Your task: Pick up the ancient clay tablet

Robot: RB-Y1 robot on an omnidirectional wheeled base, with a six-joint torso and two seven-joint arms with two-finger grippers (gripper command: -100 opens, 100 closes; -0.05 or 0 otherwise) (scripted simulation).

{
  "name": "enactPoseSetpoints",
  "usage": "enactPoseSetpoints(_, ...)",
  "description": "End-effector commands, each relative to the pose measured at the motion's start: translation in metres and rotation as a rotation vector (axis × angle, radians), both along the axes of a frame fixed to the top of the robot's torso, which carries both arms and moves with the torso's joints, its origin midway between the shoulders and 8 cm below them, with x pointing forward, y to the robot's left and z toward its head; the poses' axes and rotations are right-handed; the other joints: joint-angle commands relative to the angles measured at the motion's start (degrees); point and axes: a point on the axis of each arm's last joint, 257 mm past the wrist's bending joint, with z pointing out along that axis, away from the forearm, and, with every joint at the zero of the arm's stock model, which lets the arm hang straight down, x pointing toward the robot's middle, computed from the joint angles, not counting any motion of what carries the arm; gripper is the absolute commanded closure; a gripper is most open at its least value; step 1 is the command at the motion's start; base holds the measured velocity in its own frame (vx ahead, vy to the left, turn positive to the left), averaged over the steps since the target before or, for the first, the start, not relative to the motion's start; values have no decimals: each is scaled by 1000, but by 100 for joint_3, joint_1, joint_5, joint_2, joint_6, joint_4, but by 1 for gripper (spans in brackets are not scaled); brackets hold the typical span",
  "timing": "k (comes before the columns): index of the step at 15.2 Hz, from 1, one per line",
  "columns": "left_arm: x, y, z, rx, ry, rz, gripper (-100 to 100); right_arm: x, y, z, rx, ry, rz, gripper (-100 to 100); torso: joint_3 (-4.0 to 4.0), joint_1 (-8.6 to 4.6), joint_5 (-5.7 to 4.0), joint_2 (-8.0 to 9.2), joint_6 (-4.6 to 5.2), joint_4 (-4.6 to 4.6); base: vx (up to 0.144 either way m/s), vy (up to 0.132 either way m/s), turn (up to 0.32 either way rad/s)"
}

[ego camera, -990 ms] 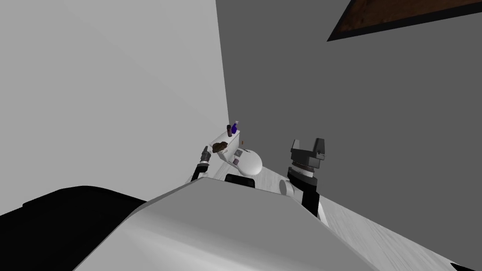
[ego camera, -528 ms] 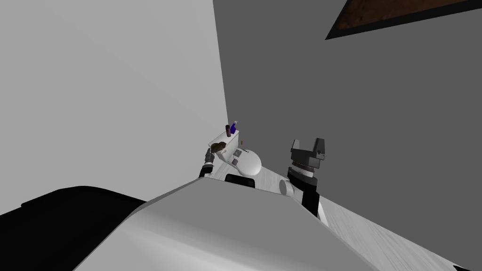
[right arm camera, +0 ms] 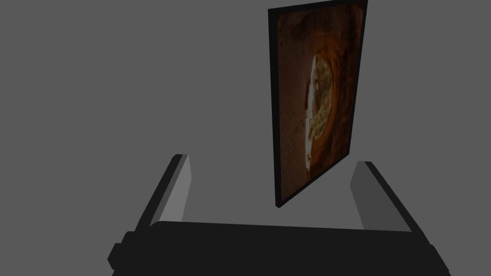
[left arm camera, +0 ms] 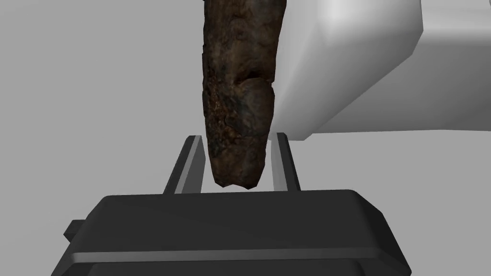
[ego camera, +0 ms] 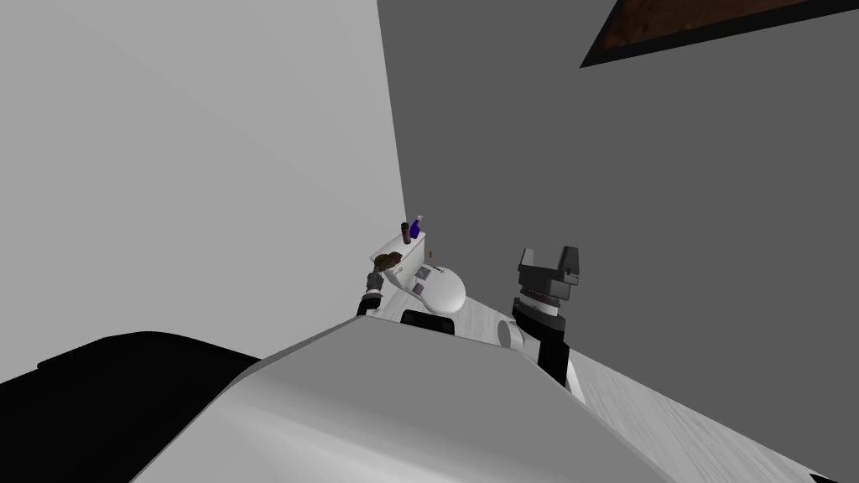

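Standing raised at the right with fingers spread wide, the right gripper (ego camera: 549,253) holds nothing. Farther left, the left gripper (left arm camera: 238,136) is open around the near end of the dark brown clay tablet (left arm camera: 237,96), its fingers just clear of both sides, at the left edge of the white toilet tank (ego camera: 393,248). Beyond, a dark bottle (ego camera: 405,232) and a blue spray bottle (ego camera: 415,226) stand on the tank's far end.
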Motion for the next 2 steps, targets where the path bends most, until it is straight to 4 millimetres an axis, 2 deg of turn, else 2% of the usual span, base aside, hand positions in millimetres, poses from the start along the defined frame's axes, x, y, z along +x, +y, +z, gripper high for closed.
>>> enactPoseSetpoints(1, 4, 3, 7, -2, -5, 1, 100, 0, 0, 0, 0, 0, 0, 0, 0, 0, 0, 0, 0, 0, 58, 39, -2)
enactPoseSetpoints(2, 1, 1, 2, -1, 0, 1, 100, 0, 0, 0, 0, 0, 0, 0, -4, 10, -3, -13, 1, 3, 56, 39, -6)
